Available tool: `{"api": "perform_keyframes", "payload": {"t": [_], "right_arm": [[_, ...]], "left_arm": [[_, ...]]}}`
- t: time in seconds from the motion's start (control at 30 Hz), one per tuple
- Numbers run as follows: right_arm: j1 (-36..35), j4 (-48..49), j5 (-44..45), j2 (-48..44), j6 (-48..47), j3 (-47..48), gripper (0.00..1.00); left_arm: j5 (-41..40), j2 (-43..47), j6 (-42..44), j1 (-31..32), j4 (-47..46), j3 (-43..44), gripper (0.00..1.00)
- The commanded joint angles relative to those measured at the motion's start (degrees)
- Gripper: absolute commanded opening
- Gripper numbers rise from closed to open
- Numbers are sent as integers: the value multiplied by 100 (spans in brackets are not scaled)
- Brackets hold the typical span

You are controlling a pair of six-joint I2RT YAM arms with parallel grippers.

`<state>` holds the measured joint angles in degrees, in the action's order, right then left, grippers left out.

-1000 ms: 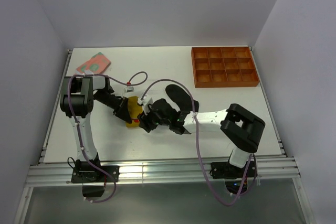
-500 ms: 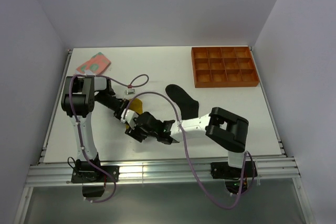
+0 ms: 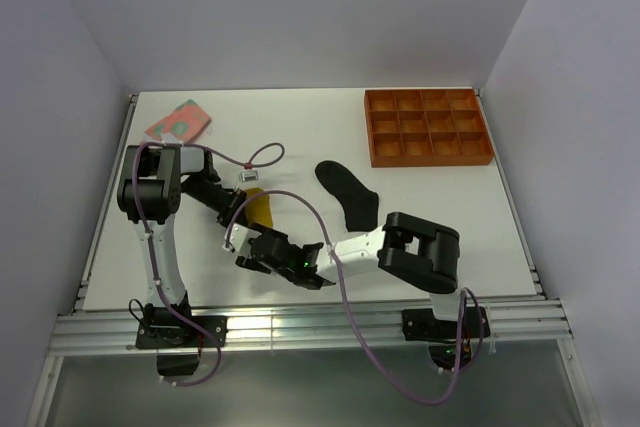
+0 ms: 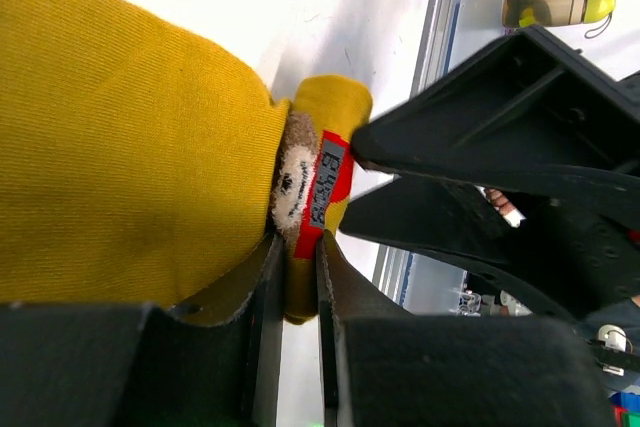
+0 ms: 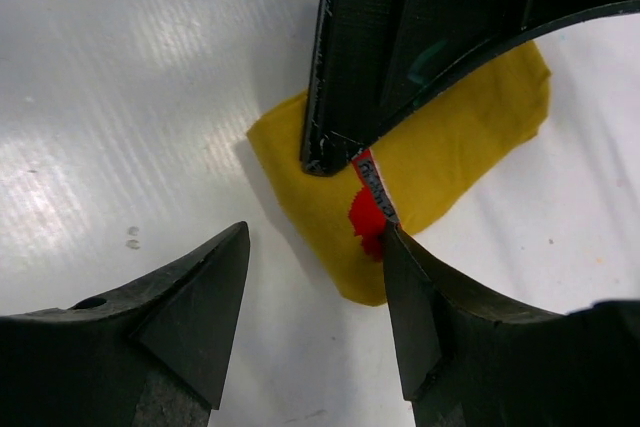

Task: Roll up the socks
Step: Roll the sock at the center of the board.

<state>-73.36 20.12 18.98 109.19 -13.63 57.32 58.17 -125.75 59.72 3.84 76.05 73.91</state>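
Here, fine-ribbed mustard sock [image 4: 130,147], pinched by left pincer [image 4: 300,259].

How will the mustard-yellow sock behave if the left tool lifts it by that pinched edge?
Probably floppy: the mustard-yellow fabric sock bunches where the left tool pinches it. Likely light, being thin; its ribbed knit should resist slipping.

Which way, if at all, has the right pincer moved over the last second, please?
Yes: in the top view the right pincer has moved down and left, farther from the rigid orange compartmented tray.
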Motion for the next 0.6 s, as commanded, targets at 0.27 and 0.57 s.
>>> {"api": "perform_keyframes", "payload": {"t": [0.27, 0.57], "right_arm": [[-178, 625, 1012, 217, -571, -169, 63], [-178, 686, 862, 419, -667, -107, 57]], "left_arm": [[-113, -81, 118, 56, 244, 9, 0], [-148, -98, 110, 109, 252, 36, 0]]}}
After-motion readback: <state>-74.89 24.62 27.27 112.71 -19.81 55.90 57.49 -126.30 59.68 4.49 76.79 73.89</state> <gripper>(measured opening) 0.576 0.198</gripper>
